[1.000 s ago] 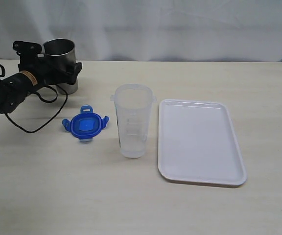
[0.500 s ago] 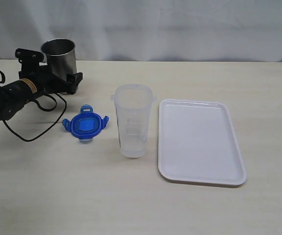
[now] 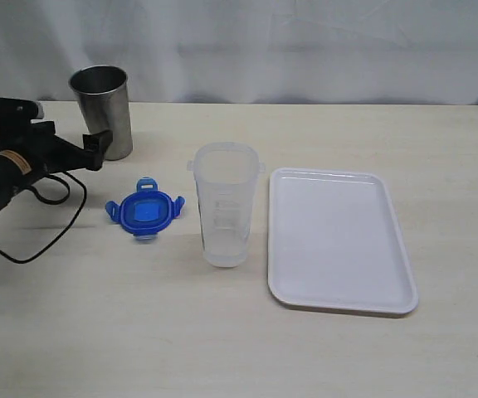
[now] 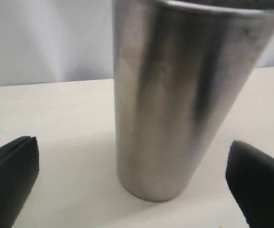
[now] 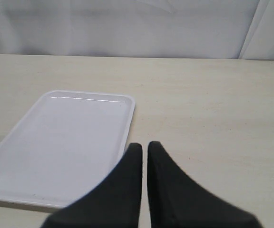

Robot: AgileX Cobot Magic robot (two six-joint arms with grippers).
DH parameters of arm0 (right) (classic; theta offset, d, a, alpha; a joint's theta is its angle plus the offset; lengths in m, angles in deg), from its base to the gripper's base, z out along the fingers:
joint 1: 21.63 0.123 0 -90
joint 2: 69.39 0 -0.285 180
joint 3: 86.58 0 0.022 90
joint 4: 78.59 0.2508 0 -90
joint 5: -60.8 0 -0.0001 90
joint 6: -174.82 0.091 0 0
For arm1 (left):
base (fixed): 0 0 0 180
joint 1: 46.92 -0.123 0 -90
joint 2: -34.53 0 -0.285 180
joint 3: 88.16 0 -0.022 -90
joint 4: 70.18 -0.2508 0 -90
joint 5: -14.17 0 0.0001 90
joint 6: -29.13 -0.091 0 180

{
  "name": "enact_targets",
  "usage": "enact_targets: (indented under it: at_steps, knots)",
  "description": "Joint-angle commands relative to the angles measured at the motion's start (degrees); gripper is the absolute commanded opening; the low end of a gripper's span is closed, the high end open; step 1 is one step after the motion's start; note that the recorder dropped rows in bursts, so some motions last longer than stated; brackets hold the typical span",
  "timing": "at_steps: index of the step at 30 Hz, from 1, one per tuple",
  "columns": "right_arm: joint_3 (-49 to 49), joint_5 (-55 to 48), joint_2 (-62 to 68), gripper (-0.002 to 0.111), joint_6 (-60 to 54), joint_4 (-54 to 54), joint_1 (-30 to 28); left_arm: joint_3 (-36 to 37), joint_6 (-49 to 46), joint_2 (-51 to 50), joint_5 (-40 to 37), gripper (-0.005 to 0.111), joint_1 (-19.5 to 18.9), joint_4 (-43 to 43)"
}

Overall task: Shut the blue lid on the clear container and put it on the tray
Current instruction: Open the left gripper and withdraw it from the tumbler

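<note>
Exterior view: the blue lid (image 3: 143, 211) lies flat on the desk (image 3: 98, 332), just left of the clear container (image 3: 225, 207). The container stands upright and open beside the tray (image 3: 338, 240), not on it. The left jaws stand wide apart, empty, facing the steel cup (image 3: 102, 108). The right jaws are pressed together, holding nothing, near the tray's edge.

The lid sits low, so a grab could skid it along the desk or nudge the tall, light container over. The left arm (image 3: 7, 166) trails a loose cable (image 3: 31, 249) that could also snag the lid.

A second ago the left jaws sat around the cup; now they have pulled back to its left, clear of it. Cup, lid, container and tray have not moved.
</note>
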Motion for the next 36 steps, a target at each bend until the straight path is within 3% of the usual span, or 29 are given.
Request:
enact_targets:
  at_steps: [1, 6, 10, 13, 15, 16, 20, 21, 25, 27, 32, 36]
  knots:
    - [-0.2, -0.1, -0.3, 0.004, 0.3, 0.2, 0.0, 5.9, -0.4, 3.2, 4.8, 0.105, 0.1, -1.4]
    - [-0.2, -0.1, -0.3, 0.004, 0.3, 0.2, 0.0, 16.5, 0.7, 9.4, 11.6, 0.105, 0.1, -1.6]
    - [-0.2, -0.1, -0.3, 0.004, 0.3, 0.2, 0.0, 24.2, 17.7, 16.2, 9.6, 0.105, 0.1, -1.6]
    - [-0.2, -0.1, -0.3, 0.004, 0.3, 0.2, 0.0, 24.2, 21.1, 22.9, -1.6, 0.105, 0.1, -9.3]
    - [-0.2, -0.1, -0.3, 0.004, 0.3, 0.2, 0.0, 21.6, 26.3, 28.2, -21.7, 0.105, 0.1, -8.9]
    - [-0.2, -0.1, -0.3, 0.004, 0.3, 0.2, 0.0, 18.8, 26.6, 31.4, -35.9, 0.105, 0.1, -9.1]
    - [-0.2, -0.1, -0.3, 0.004, 0.3, 0.2, 0.0, 12.4, 25.3, 35.5, -63.8, 0.105, 1.2, -9.0]
    - [-0.2, -0.1, -0.3, 0.004, 0.3, 0.2, 0.0, 11.8, 23.7, 35.5, -67.4, 0.105, 2.6, -9.0]
    - [-0.2, -0.1, -0.3, 0.004, 0.3, 0.2, 0.0, 11.4, 21.2, 35.5, -69.8, 0.105, 6.0, -8.9]
    - [-0.2, -0.1, -0.3, 0.004, 0.3, 0.2, 0.0, 9.0, 20.2, 35.5, -77.6, 0.105, 8.6, -7.8]
    - [-0.2, -0.1, -0.3, 0.004, 0.3, 0.2, 0.0, 4.5, 16.2, 35.5, -86.4, 0.105, 9.9, -1.6]
    - [-0.2, -0.1, -0.3, 0.004, 0.3, 0.2, 0.0, 4.2, 15.8, 35.5, -86.9, 0.105, 9.9, -1.7]
